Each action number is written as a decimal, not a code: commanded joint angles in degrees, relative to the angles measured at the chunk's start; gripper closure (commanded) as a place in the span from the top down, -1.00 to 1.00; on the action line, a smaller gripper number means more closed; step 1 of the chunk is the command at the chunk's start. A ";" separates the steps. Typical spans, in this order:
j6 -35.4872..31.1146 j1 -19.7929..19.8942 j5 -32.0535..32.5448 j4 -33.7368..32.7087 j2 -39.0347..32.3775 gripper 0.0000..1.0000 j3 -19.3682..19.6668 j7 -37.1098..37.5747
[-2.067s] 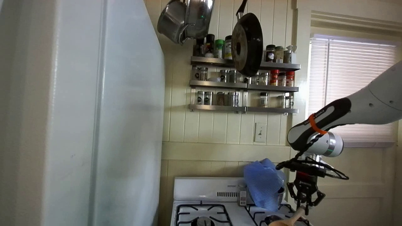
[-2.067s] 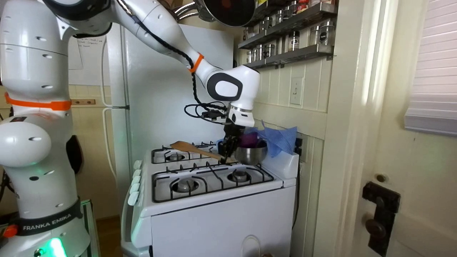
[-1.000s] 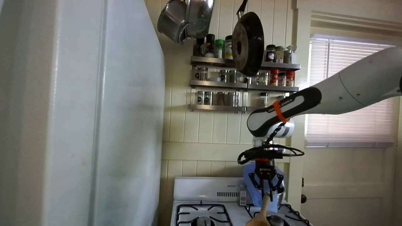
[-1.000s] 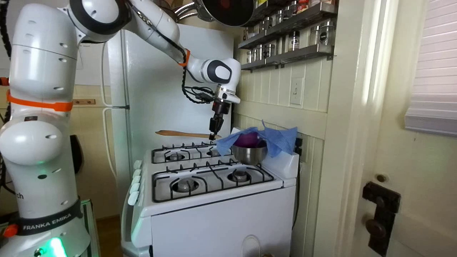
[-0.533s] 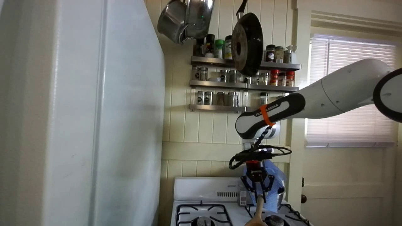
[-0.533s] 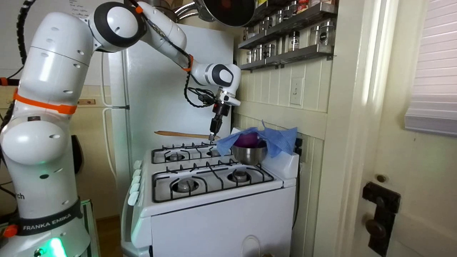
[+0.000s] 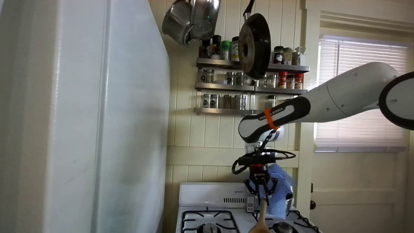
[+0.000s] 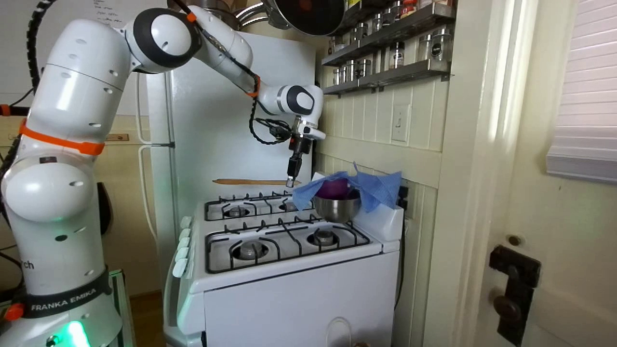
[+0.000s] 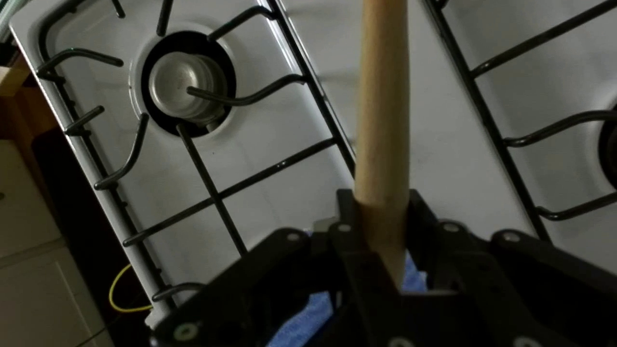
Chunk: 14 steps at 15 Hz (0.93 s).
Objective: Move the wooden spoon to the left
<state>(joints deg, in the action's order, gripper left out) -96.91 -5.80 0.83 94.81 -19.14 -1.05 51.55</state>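
Note:
The wooden spoon is held by its handle in my gripper above the stove. In an exterior view the spoon [image 7: 263, 212] hangs tilted down from the gripper [image 7: 263, 200], its head cut off by the bottom edge. In an exterior view the spoon [image 8: 250, 182] lies almost level in front of the fridge, with the gripper [image 8: 290, 182] at its handle end and the far burner grates below. In the wrist view the spoon's handle [image 9: 384, 106] runs up from between both fingers of the gripper [image 9: 381, 212], which touch it on either side; the spoon's head is out of view.
The white stove [image 8: 299, 284] carries black grates [image 8: 289, 236]. A steel bowl [image 8: 337, 209] with a purple thing and a blue cloth [image 8: 378, 190] stands at its back, close to the gripper. A small container [image 7: 250, 204] stands behind. The fridge [image 7: 132, 123] bounds one side.
In an exterior view the gripper and spoon have moved left over about two seconds; seen from the stove's side, they have risen and moved toward the fridge. In the last half second they shift only slightly.

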 commanded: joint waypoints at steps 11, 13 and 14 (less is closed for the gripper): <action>5.28 -7.12 7.41 -24.67 -17.18 -0.86 -0.65 -18.62; 2.25 -7.20 6.17 -20.49 -14.74 -0.44 0.04 -16.95; 2.76 -7.44 6.16 -21.60 -15.51 -0.44 0.05 -17.34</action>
<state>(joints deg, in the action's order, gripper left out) -94.35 -12.63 7.44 73.44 -34.59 -1.82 34.42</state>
